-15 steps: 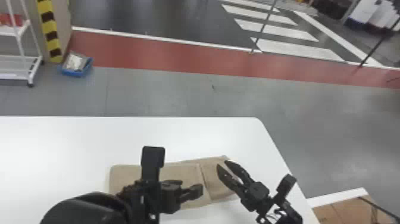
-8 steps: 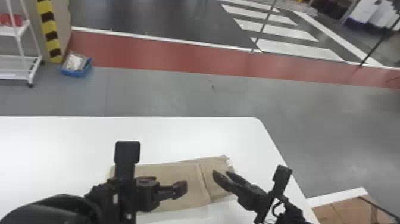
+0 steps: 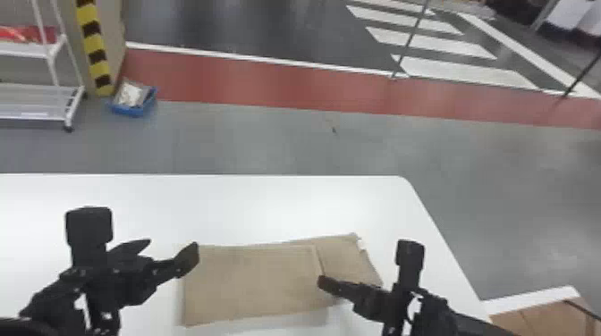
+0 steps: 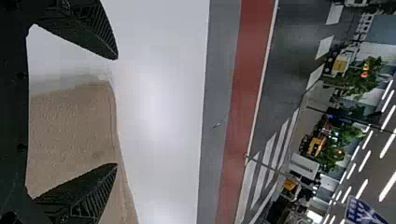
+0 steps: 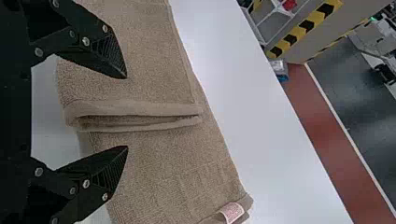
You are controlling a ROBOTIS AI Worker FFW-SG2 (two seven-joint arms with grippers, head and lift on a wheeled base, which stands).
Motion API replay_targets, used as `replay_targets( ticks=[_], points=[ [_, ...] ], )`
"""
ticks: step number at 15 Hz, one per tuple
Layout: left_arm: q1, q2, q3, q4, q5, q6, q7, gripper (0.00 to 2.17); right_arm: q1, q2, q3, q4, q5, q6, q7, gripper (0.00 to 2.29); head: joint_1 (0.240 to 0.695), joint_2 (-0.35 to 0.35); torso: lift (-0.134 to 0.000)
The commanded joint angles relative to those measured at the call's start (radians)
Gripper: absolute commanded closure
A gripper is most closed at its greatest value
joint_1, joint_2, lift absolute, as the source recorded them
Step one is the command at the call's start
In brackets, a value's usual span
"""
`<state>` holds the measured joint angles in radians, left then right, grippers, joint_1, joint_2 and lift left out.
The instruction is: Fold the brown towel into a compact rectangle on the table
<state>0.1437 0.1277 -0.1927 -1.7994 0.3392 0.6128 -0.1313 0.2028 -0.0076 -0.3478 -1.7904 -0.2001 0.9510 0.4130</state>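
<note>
On the left, the left gripper [image 4: 116, 111] is hovering by the towel's left end, its fingers standing apart and gripping nothing. The towel [image 3: 250, 279] is lying flat on the tabletop [image 3: 134, 196], towards its near edge. Its left end is forming a fairly straight side, so the main crosswise fold is looking done. The upper layers are reaching rightward and ending in a hem [image 5: 140, 108] that is gaping slightly; that paired edge is suggesting a lengthwise fold is also in place.

Farther right, the right gripper [image 5: 126, 112] is hanging over the towel around that hem, its fingers also apart, with no cloth pinched between them. Beyond the hem, a lower section is sticking out uncovered, running slightly askew and showing a label [image 5: 232, 212] at its corner. The job is probably sitting past halfway: that right section is still needing to be folded in, and the edges are wanting squaring into a compact rectangle.
</note>
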Motion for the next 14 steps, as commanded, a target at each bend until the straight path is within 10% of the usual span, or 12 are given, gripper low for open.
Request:
replay_targets(
  ticks=[1, 14],
  points=[
    [0.02, 0.01, 0.041, 0.006, 0.001, -0.043, -0.021, 0.08, -0.011, 0.0, 0.038, 0.0, 0.013, -0.019, -0.036, 0.44, 0.695, -0.25, 0.0],
    [0.03, 0.004, 0.075, 0.031, 0.014, -0.07, -0.06, 0.08, -0.168, -0.011, 0.043, 0.167, 0.097, 0.076, -0.056, 0.62, 0.695, -0.189, 0.0]
  ],
)
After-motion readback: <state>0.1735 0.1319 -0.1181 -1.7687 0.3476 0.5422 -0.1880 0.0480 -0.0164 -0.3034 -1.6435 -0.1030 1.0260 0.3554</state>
